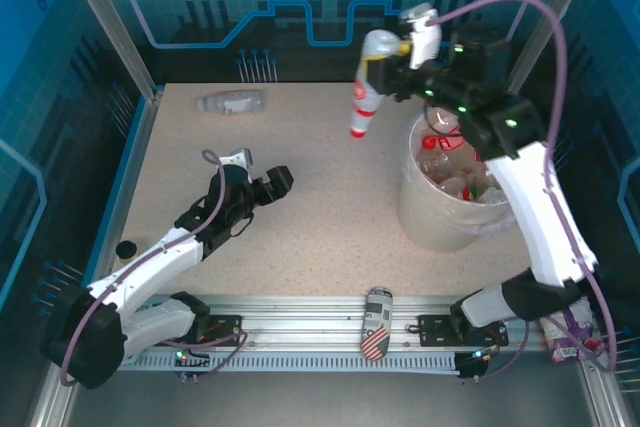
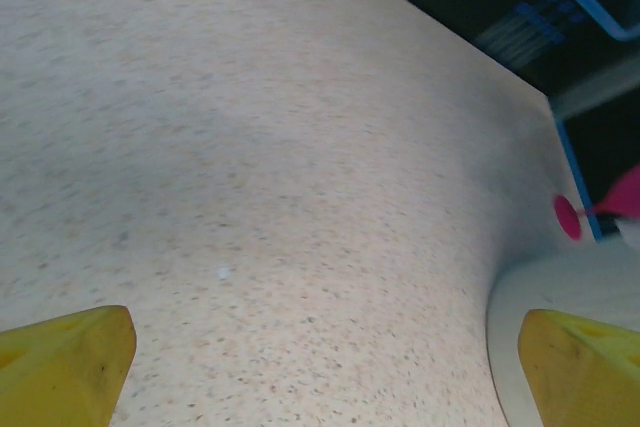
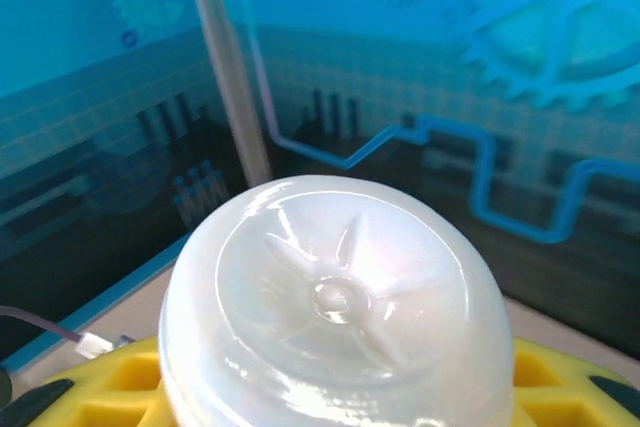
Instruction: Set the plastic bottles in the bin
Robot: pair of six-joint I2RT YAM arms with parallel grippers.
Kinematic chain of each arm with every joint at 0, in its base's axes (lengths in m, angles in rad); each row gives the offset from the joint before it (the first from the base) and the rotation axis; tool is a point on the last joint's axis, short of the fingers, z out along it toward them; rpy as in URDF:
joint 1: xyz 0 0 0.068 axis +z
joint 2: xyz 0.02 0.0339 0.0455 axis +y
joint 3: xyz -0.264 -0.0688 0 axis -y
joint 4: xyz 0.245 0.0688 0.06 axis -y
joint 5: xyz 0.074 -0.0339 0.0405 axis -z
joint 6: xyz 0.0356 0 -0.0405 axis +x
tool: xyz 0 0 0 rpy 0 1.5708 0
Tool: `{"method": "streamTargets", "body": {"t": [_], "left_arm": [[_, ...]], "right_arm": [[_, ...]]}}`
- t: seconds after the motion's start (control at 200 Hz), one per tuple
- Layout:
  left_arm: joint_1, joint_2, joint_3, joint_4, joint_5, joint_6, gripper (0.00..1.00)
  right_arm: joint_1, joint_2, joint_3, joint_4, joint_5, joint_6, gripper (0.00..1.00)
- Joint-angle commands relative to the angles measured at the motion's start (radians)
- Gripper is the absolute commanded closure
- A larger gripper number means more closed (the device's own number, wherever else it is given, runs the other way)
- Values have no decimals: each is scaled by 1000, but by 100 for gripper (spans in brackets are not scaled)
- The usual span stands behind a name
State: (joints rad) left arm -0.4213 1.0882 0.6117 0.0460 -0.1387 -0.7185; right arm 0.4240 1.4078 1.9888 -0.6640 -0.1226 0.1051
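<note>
My right gripper [image 1: 392,69] hangs high at the back, just left of the bin [image 1: 430,215], shut on a pale white bottle [image 1: 370,82] whose red cap points down. The right wrist view looks straight at that bottle's white base [image 3: 338,302] between the yellow fingers [image 3: 110,387]. The cream bin holds several clear bottles with red caps [image 1: 448,162]. One pale-labelled bottle [image 1: 231,102] lies on its side at the table's back left. My left gripper [image 1: 268,187] rests low over the middle-left of the table, open, with bare tabletop between its yellow fingertips [image 2: 60,362].
A flag-patterned can [image 1: 376,322] lies on the rail at the near edge. A small black cap [image 1: 125,248] sits by the left edge. A pink goblet [image 2: 600,210] stands at the table's far side beside the bin's wall [image 2: 575,292].
</note>
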Motion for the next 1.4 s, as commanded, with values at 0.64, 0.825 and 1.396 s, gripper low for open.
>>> {"method": "streamTargets", "body": {"t": [0.64, 0.825, 1.396], "left_arm": [[32, 204, 98, -40, 47, -42, 1], [32, 219, 102, -38, 50, -41, 1], [32, 240, 103, -30, 54, -39, 1]], "right_arm": [[-307, -205, -291, -357, 395, -254, 67], [-329, -197, -409, -326, 351, -228, 68], [-373, -201, -687, -255, 319, -148, 59]]}}
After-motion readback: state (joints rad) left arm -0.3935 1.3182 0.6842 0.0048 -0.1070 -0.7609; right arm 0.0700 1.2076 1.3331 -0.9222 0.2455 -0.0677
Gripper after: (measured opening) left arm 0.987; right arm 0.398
